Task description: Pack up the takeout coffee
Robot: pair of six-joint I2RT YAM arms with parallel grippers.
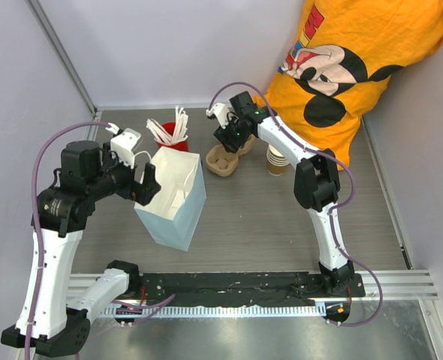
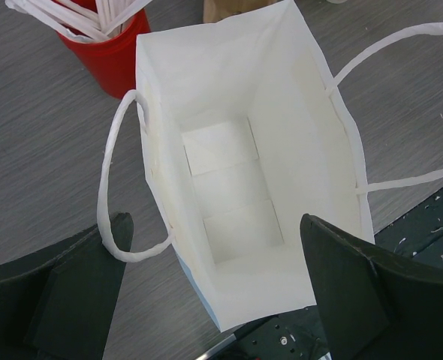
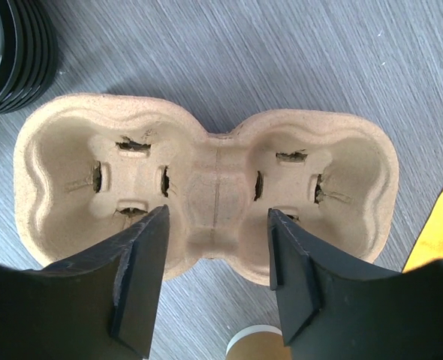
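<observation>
Robot lab test cell: left arm (image 1: 52, 247) and right arm (image 1: 328, 217) bolted to an aluminium rail (image 1: 402, 281) on a grey wood-look table (image 1: 266, 217). Plain white partition walls (image 1: 169, 45) around it, loose purple cable (image 1: 236, 83), and an orange cartoon cloth draped (image 1: 372, 60) at the far corner.

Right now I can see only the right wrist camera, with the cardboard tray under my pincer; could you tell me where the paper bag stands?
Observer: The paper bag stands upright to the left of the tray, just below the left pincer.
Operator: Thank you. Is anything inside it?
Observer: No. The left wrist camera looks straight down into it and shows only its bare white bottom.
Operator: And is the left pincer holding it?
Observer: It does not look so. Its jaws stand wide open at the bag's mouth, closed on nothing.
</observation>
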